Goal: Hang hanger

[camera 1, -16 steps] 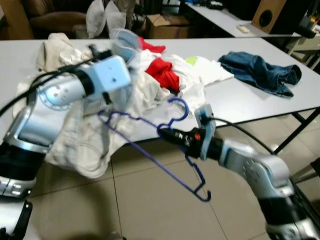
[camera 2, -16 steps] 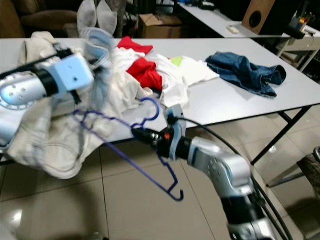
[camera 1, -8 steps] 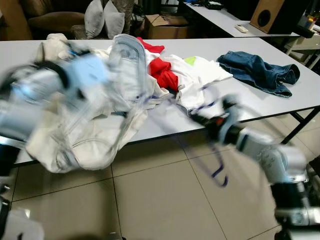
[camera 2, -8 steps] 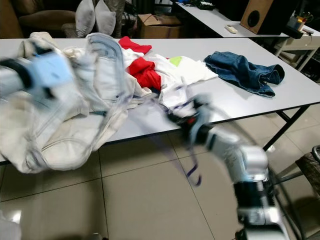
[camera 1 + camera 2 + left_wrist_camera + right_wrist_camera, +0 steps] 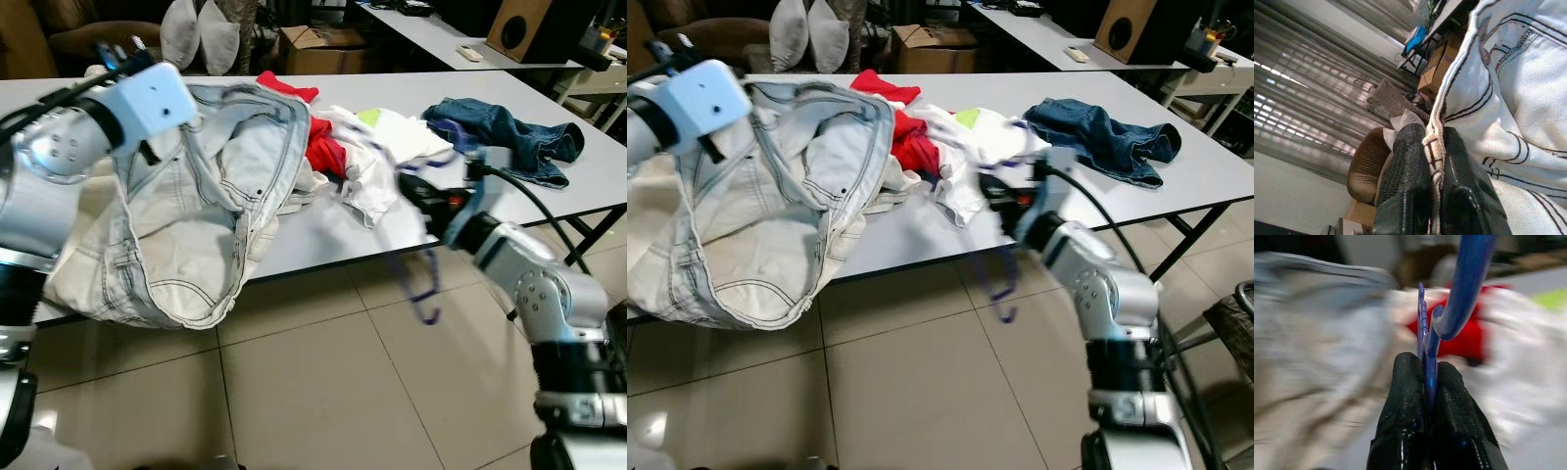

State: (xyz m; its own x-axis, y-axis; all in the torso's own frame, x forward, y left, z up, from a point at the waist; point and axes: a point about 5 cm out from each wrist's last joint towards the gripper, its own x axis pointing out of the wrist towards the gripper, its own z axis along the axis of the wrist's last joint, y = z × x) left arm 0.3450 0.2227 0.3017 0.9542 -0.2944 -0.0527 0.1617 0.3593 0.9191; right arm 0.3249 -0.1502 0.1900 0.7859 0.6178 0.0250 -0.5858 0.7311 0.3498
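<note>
Grey table (image 5: 549, 201) strewn with clothes, left end effector (image 5: 1432, 161) clamping white jeans (image 5: 196, 225), right end effector (image 5: 1430, 382) pinching blue hanger (image 5: 1464, 279)

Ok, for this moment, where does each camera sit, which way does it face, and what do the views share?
Left eye: on the head, looking forward and down at the table; both silver arms show.
Right eye: same head, same scene, set slightly to the side.
Left wrist: looks along the left gripper, shut on the jeans hem.
Right wrist: looks along the right gripper, shut on the hanger.
Shared: jeans and hanger appear in the eye views and their wrist views.
</note>
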